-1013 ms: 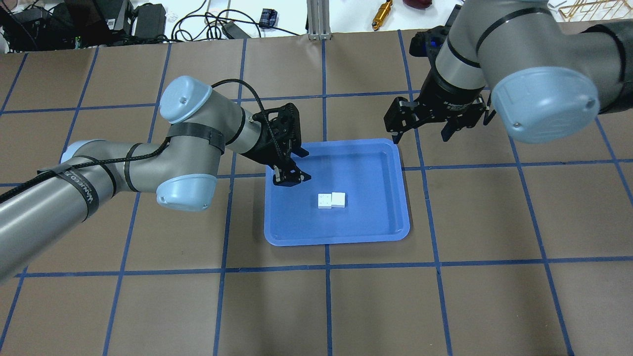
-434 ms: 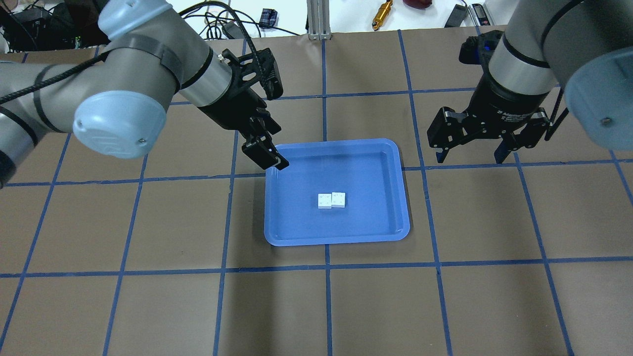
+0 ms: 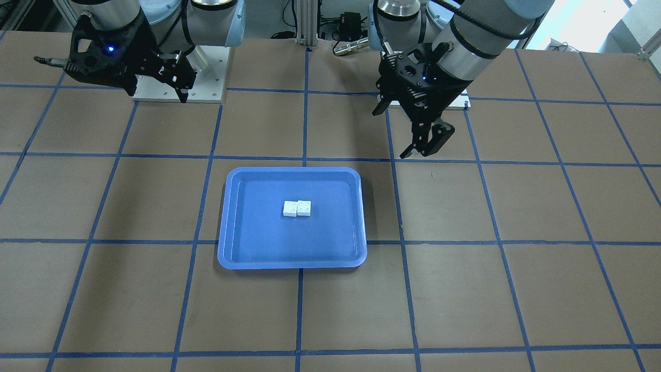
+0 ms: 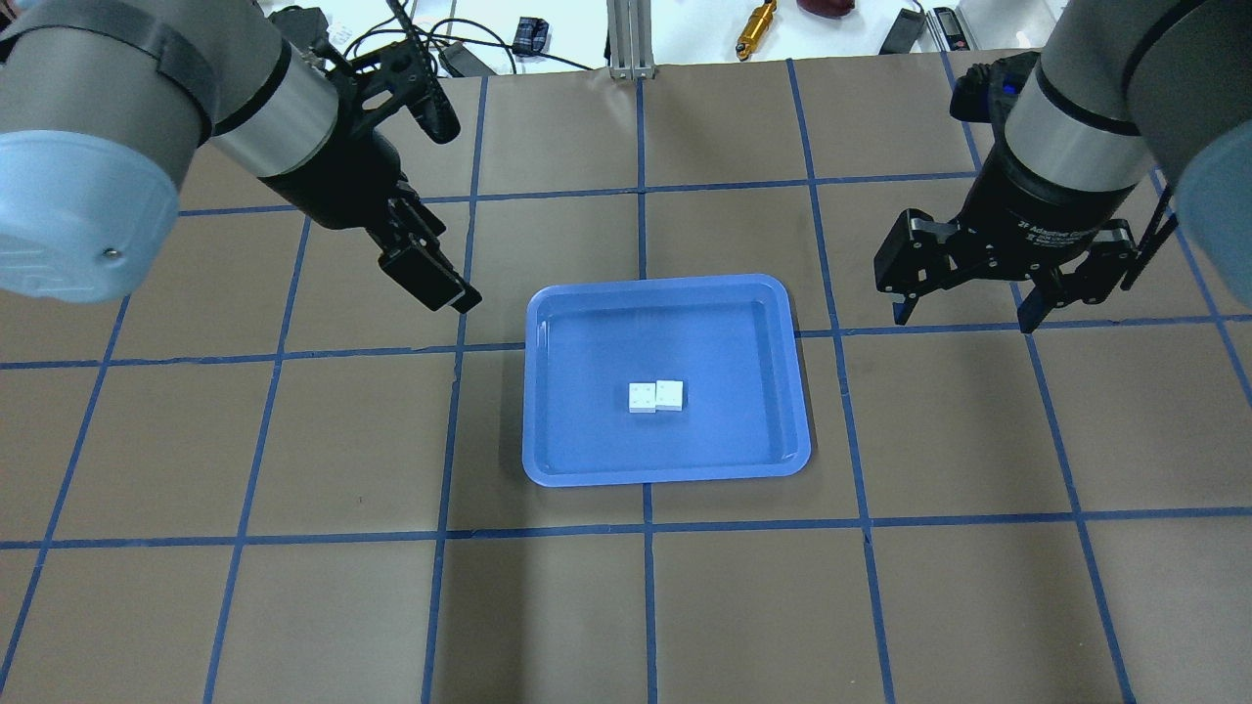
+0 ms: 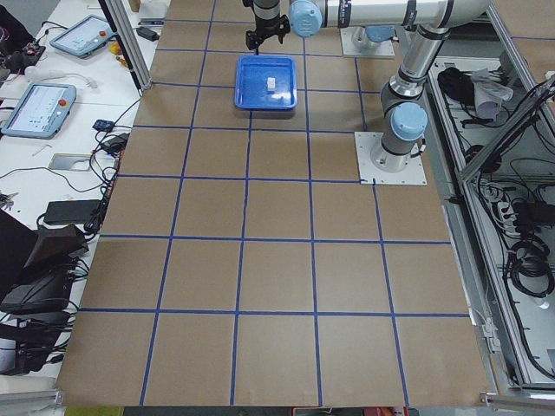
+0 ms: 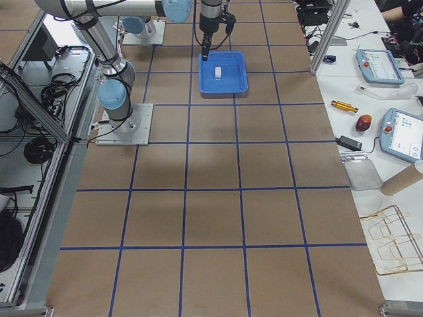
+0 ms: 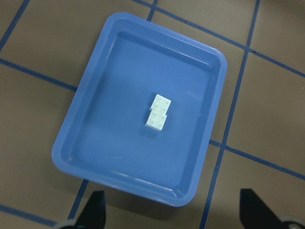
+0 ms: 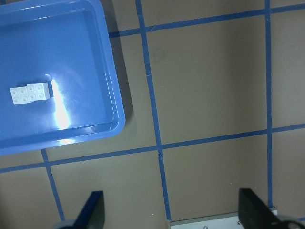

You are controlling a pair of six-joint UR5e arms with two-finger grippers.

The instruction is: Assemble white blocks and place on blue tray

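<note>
White blocks (image 4: 656, 396) look joined, mid blue tray (image 4: 724, 332), with the pair's long axis running pincer to pincer. Left gripper (image 4: 435, 284) is spread, empty, just off the tray and nearer. Right gripper (image 4: 961, 315) is spread too, farther off.

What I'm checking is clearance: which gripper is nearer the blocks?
Left. The left gripper hangs raised off the tray's left side; the right gripper is farther from the blocks, past its right side.

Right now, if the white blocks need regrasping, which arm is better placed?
Left. The left gripper hangs open just off the blue tray, white blocks centred in its wrist view; the right gripper is farther off.
</note>
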